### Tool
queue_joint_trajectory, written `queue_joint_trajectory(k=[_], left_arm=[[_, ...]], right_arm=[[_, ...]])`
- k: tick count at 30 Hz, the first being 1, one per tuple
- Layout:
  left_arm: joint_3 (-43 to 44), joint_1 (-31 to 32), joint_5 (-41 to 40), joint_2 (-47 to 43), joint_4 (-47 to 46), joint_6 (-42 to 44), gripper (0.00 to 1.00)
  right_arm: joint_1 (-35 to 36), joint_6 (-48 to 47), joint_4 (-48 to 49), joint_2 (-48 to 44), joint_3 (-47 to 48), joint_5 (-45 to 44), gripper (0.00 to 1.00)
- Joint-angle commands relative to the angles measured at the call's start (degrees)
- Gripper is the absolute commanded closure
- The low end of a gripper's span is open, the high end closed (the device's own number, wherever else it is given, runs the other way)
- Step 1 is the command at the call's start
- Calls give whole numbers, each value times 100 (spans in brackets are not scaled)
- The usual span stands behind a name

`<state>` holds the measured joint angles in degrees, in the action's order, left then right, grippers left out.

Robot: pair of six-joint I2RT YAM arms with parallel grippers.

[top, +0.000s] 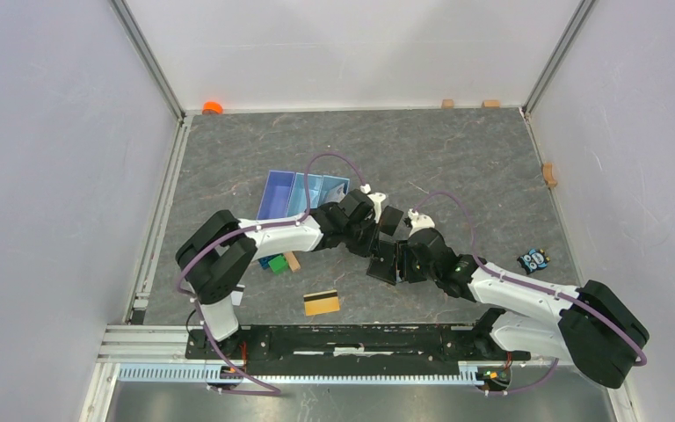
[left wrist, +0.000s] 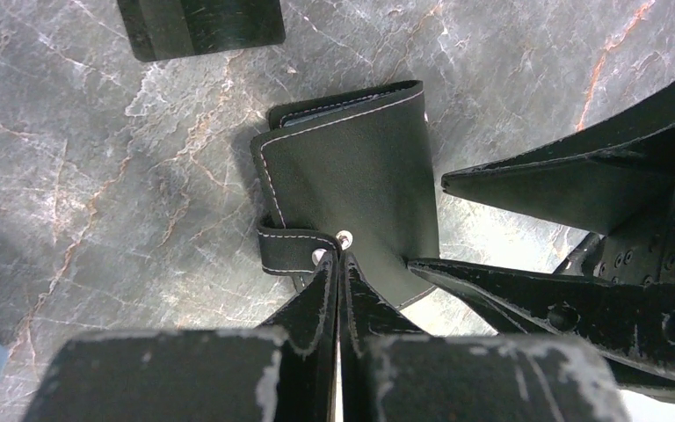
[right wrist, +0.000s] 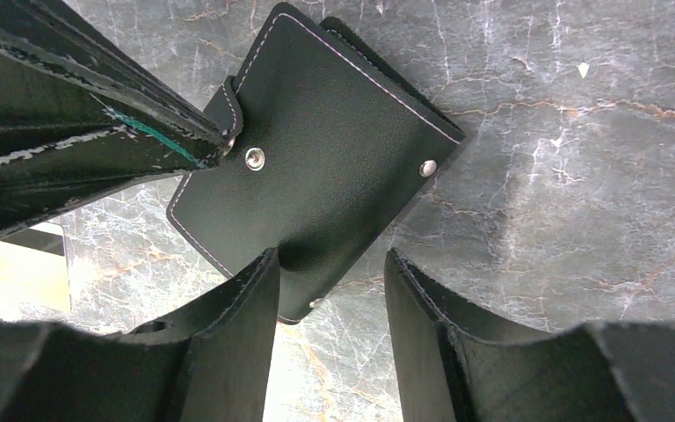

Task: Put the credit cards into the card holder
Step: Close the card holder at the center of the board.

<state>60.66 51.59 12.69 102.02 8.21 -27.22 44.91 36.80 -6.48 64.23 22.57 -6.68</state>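
Note:
The black card holder [top: 380, 266] lies folded on the grey table between both grippers. It also shows in the left wrist view [left wrist: 352, 167] and the right wrist view [right wrist: 325, 149]. My left gripper [top: 385, 237] [left wrist: 339, 257] is shut, its tips pinching the end of the undone snap tab [left wrist: 292, 250]. My right gripper [top: 397, 262] [right wrist: 332, 257] is open, its fingers astride the holder's near corner, and one finger [right wrist: 246, 299] touches the cover. A gold card with a dark stripe [top: 322, 302] [right wrist: 18, 268] lies flat nearer the bases. A black flat card [left wrist: 200, 25] lies just beyond the holder.
A light blue three-compartment tray [top: 303, 195] stands behind the left arm. Green and blue bricks [top: 272, 262] and a tan block [top: 293, 261] sit under its forearm. A small owl-faced toy [top: 534, 260] lies at the right. White walls enclose the table.

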Motion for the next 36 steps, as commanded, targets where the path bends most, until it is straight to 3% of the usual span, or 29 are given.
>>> queue_joint_trajectory(k=[1, 36], left_arm=[[16, -27, 185, 109, -275, -134, 98], [42, -27, 645, 265, -469, -141, 98]], right_arm=[[-8, 17, 165, -29, -75, -99, 48], [-8, 18, 182, 86, -64, -74, 47]])
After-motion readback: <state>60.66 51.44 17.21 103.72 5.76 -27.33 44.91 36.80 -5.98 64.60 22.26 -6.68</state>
